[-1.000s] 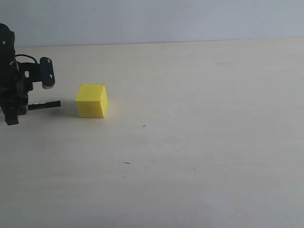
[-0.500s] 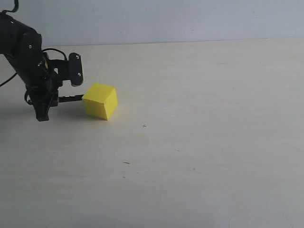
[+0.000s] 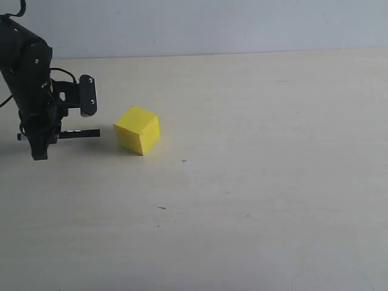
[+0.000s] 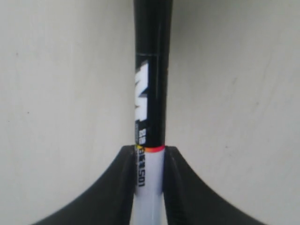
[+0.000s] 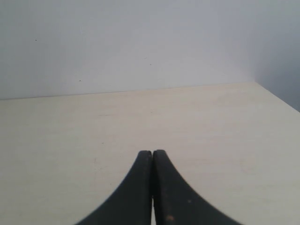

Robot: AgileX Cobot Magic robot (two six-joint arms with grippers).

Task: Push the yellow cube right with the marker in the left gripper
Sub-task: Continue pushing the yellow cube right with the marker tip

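Yellow cube [image 3: 137, 130] farther right, marker [image 3: 85, 133] apart

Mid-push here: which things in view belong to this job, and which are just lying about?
Job:
- marker, clamped in the left gripper
- yellow cube, just clear of the marker's tip

Not the job:
- right gripper, fingers shut on nothing
- dark speck on the table; nothing else loose shows

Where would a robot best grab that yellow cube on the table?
Probably across two opposite flat sides of the yellow cube, coming down from above. It sits turned, one vertical edge facing the exterior camera, so the jaws should be rotated to meet flat faces, not edges. Nothing covers its top.
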